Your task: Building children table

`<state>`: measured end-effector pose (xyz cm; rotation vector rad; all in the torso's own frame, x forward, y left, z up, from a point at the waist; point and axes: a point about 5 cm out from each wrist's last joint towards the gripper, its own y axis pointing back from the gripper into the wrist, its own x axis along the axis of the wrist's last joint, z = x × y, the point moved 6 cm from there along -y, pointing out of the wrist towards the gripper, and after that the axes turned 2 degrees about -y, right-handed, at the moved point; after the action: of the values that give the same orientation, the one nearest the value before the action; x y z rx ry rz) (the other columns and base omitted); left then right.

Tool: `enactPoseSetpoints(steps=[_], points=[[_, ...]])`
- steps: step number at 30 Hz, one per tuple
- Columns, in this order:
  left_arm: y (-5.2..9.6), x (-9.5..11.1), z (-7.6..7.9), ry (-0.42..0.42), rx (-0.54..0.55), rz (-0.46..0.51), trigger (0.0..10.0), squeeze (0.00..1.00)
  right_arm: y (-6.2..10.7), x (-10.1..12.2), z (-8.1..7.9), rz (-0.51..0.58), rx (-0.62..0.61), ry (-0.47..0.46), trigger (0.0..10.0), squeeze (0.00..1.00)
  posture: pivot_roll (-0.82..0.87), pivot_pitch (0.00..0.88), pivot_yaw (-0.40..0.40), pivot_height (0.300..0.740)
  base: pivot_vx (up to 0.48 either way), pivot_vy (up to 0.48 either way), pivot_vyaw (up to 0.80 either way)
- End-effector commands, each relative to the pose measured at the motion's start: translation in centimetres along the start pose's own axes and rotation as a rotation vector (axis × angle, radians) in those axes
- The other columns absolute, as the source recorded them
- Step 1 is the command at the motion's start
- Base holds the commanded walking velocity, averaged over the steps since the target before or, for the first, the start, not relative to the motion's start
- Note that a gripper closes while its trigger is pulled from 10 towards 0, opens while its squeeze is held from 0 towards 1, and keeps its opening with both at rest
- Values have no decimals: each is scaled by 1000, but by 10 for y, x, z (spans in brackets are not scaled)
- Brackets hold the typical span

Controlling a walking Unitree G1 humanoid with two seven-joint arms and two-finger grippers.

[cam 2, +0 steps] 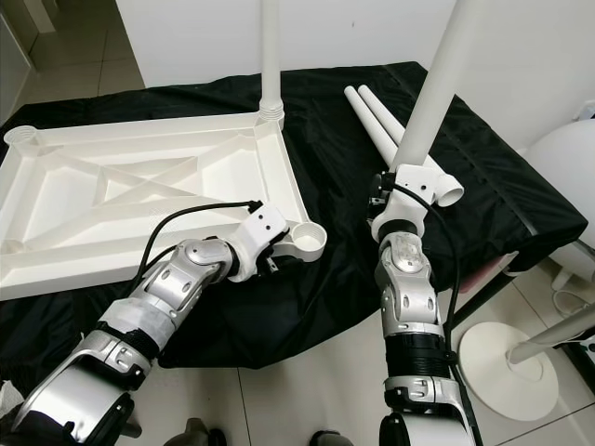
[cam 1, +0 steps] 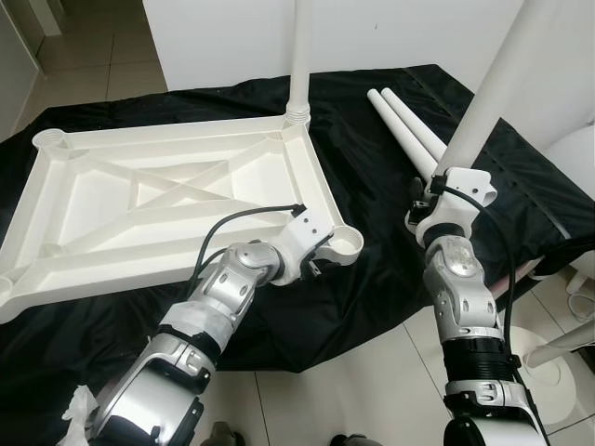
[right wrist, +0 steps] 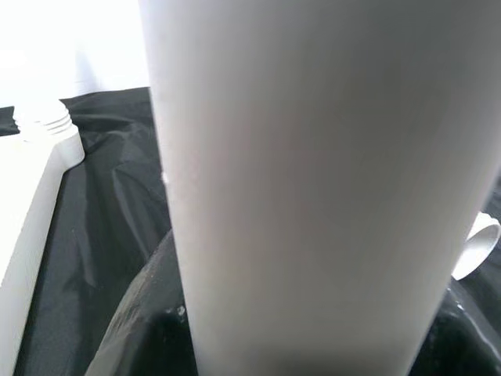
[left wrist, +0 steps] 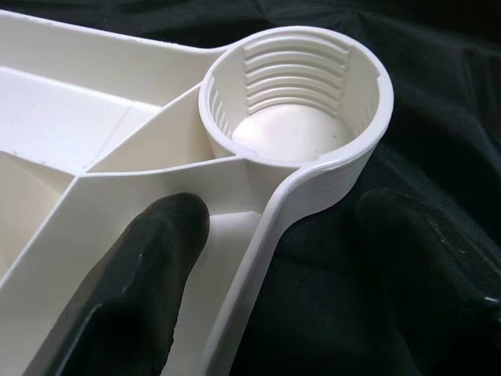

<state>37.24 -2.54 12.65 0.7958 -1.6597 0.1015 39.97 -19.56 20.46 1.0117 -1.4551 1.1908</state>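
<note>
The left hand [left wrist: 266, 258] sits at the near right corner of the upturned white tabletop [cam 1: 158, 209], its two black fingers [left wrist: 133, 274] apart and straddling the tabletop's rim just beside the threaded corner socket [cam 1: 346, 243], one finger inside the frame and the other outside on the black cloth [cam 1: 372, 279]. The right hand [right wrist: 297, 337] is clamped on a white table leg [cam 1: 507, 84], holding it tilted upward to the right of the tabletop, its lower end near the cloth. The tabletop lies underside up on the cloth-covered desk [cam 2: 521, 200], its ribs forming a cross pattern. At its far right corner another white leg [cam 1: 300, 56] stands upright, seated in that socket. Two more legs [cam 1: 406, 130] lie side by side on the cloth, to the right of the tabletop and beyond the right hand.
</note>
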Motion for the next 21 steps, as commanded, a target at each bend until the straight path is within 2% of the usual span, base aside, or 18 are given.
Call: enactPoseSetpoints(steps=[1,2,4,12,21], points=[[-5,2,-14,-14,176,-15,10000,0,2,0,1,-2,-5,-1,10000,0,-43,71,36,740,0,0,0],[-5,2,-14,-14,176,-15,10000,0,2,0,1,-2,-5,-1,10000,0,-43,71,36,740,0,0,0],[-17,10,-3,14,164,-17,10000,0,3,-1,4,-3,-15,0,10000,0,-50,66,43,740,0,0,0],[-24,25,1,57,185,14,10000,0,5,-2,4,-2,-22,0,10000,0,-59,59,58,740,0,0,0],[-33,49,20,34,150,87,10000,0,7,-3,5,-1,-27,1,10000,0,-62,51,67,740,0,0,0]])
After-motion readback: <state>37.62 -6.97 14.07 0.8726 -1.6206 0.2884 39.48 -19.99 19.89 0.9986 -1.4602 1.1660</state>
